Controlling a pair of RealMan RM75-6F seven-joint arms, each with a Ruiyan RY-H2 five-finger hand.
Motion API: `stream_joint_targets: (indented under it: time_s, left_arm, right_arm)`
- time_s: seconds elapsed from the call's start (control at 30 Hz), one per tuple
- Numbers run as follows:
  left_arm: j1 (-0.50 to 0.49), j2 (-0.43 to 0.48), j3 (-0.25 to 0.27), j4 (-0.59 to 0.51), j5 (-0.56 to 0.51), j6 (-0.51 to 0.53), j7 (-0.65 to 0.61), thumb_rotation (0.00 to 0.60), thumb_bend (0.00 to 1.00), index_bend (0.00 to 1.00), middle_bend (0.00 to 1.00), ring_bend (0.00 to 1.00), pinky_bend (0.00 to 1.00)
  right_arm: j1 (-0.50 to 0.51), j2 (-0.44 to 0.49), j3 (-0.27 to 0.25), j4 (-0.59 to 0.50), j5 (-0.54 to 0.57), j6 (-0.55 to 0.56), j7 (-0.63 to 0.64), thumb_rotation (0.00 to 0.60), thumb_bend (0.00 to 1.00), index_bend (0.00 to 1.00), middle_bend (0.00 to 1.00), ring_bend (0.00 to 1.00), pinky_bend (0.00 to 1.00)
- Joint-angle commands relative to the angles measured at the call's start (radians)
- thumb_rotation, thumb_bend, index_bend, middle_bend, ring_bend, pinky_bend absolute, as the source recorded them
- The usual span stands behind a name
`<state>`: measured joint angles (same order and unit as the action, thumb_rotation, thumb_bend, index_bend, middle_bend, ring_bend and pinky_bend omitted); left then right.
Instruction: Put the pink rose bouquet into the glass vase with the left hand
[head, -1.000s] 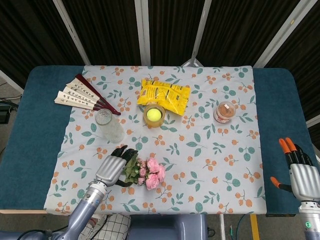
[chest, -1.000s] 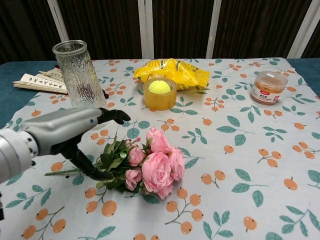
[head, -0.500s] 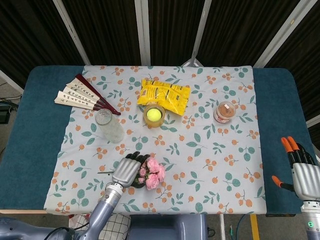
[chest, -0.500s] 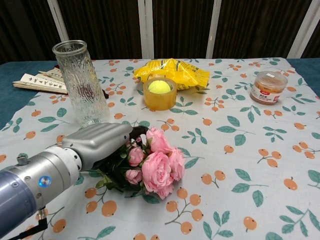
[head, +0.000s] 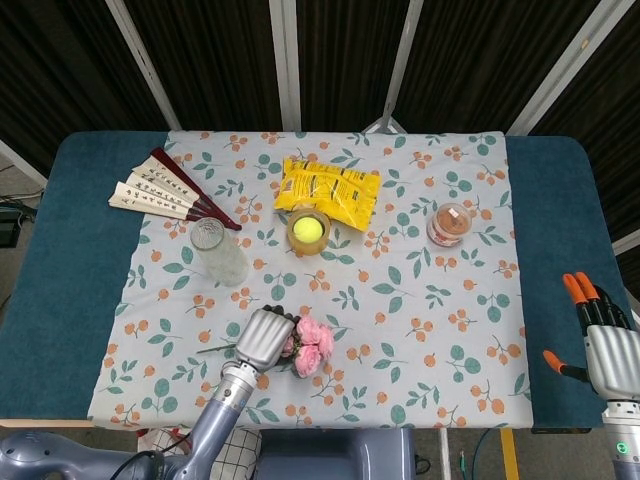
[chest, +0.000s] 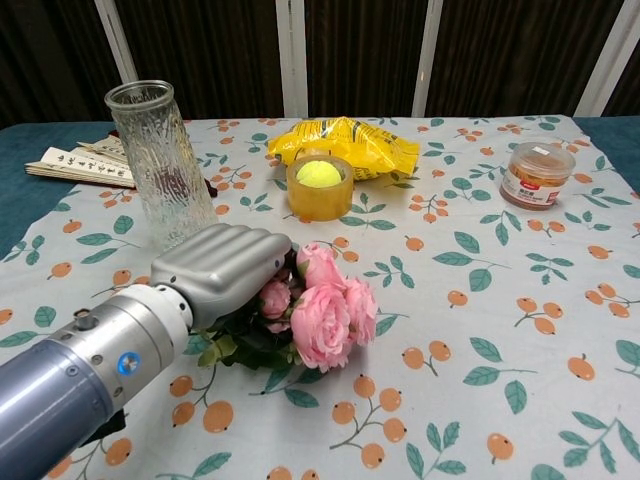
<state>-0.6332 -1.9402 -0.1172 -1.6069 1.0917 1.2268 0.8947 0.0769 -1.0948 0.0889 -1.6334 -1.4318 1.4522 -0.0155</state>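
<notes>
From above in the head view, the pink rose bouquet with green leaves (head: 308, 343) lies near the front edge of the table with the leaf-and-orange printed cloth (head: 420, 300), and the grey metal left hand (head: 264, 338) sits right over its leafy stem end, fingers curled down onto it, forearm reaching in from the near edge. The tall clear ribbed glass vase (head: 219, 251) stands apart, behind and to the left. The right hand with orange fingertips (head: 598, 340) hangs off the table's right end, fingers spread and holding nothing. In the chest view, the left hand (chest: 222, 271) is closed as a fist over the foliage, the bouquet (chest: 322, 313) with its blooms jutting out just beside the knuckles and tilted up slightly, the vase (chest: 160, 165) upright behind.
</notes>
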Motion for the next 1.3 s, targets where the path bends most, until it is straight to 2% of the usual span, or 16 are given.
stream_joint_targets:
  time_s: [0.03, 0.2, 0.4, 0.53, 0.63, 0.8, 1.0, 1.13, 1.3]
  left_arm:
    - [-0.001, 0.003, -0.004, -0.009, 0.035, 0.025, -0.011, 0.600, 0.51, 0.51, 0.54, 0.37, 0.44]
    - [0.001, 0.048, -0.045, -0.070, 0.094, 0.043, -0.107, 0.600, 0.50, 0.50, 0.54, 0.37, 0.44]
    - [-0.009, 0.162, -0.143, -0.187, 0.132, 0.042, -0.204, 0.600, 0.49, 0.49, 0.53, 0.37, 0.44]
    - [-0.033, 0.273, -0.237, -0.301, 0.061, -0.013, -0.205, 0.600, 0.48, 0.49, 0.53, 0.37, 0.44]
    - [-0.067, 0.374, -0.325, -0.383, -0.010, -0.071, -0.201, 0.600, 0.48, 0.50, 0.52, 0.37, 0.44]
    - [-0.094, 0.463, -0.417, -0.454, -0.103, -0.131, -0.265, 0.600, 0.48, 0.51, 0.52, 0.37, 0.44]
    - [-0.132, 0.527, -0.526, -0.474, -0.227, -0.173, -0.375, 0.600, 0.48, 0.51, 0.52, 0.36, 0.44]
    - [-0.159, 0.534, -0.591, -0.445, -0.224, -0.141, -0.431, 0.600, 0.48, 0.51, 0.52, 0.36, 0.44]
    - [-0.177, 0.542, -0.624, -0.384, -0.165, -0.097, -0.481, 0.600, 0.48, 0.52, 0.52, 0.36, 0.44]
  right_arm:
    - [0.000, 0.000, 0.000, 0.001, -0.001, 0.001, 0.004, 0.600, 0.16, 0.05, 0.00, 0.01, 0.17]
    - [-0.001, -0.001, 0.000, 0.002, 0.000, 0.001, 0.005, 0.600, 0.16, 0.06, 0.00, 0.01, 0.17]
    - [0.002, -0.006, 0.001, 0.003, 0.004, -0.004, -0.005, 0.600, 0.16, 0.06, 0.00, 0.01, 0.17]
    - [0.006, -0.013, -0.004, 0.003, 0.003, -0.013, -0.024, 0.600, 0.16, 0.06, 0.00, 0.01, 0.17]
    - [0.009, -0.019, -0.006, 0.000, 0.006, -0.019, -0.043, 0.600, 0.16, 0.06, 0.00, 0.01, 0.17]
    - [0.010, -0.026, -0.006, -0.002, 0.011, -0.021, -0.063, 0.600, 0.16, 0.06, 0.00, 0.01, 0.17]
    - [0.015, -0.036, -0.007, 0.000, 0.021, -0.034, -0.086, 0.600, 0.16, 0.06, 0.00, 0.01, 0.17]
    - [0.018, -0.042, -0.007, 0.003, 0.027, -0.040, -0.094, 0.600, 0.16, 0.06, 0.00, 0.01, 0.17]
    - [0.021, -0.046, -0.005, 0.008, 0.033, -0.047, -0.093, 0.600, 0.16, 0.06, 0.00, 0.01, 0.17]
